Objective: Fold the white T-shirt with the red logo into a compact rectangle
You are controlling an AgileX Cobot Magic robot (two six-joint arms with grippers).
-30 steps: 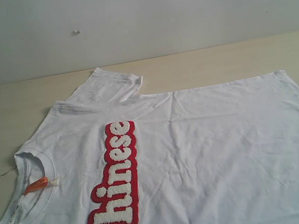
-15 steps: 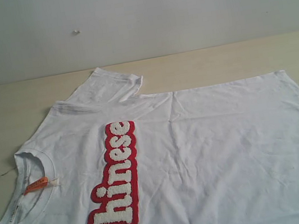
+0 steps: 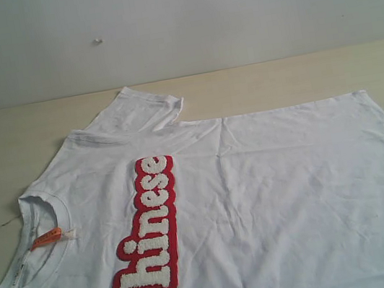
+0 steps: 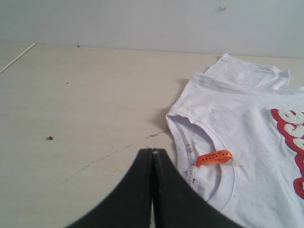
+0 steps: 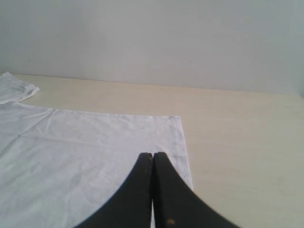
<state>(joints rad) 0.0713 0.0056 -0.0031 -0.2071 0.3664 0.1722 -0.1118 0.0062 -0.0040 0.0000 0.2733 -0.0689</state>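
- So the white T-shirt (image 3: 280,196) is lying chest-up on the pale wooden table (image 3: 1,138). In the exterior view it's spread sideways, with the neck toward the left and the hem toward the right.
- It's mostly flat, with just some soft creases across the body.
- The red logo (image 3: 148,246) runs along the chest in fuzzy white "Chinese" letters on a thick red outline. Its near end goes off the bottom edge of that view.
- One sleeve (image 3: 139,111) sticks out on the far side, toward the wall (image 3: 173,23).
- There's a little orange tag (image 4: 214,157) sitting inside the neck opening.
- My left gripper (image 4: 152,152) has its two black fingers pressed tight together with nothing pinched between them. The tip sits over bare table just beside the ribbed collar (image 4: 176,137).
- My right gripper (image 5: 152,154) is the same deal, fingers closed up and empty. Its tip sits over the shirt fabric near the hem edge (image 5: 183,142), with bare table just past it.
- Neither tip is actually touching the surface below.
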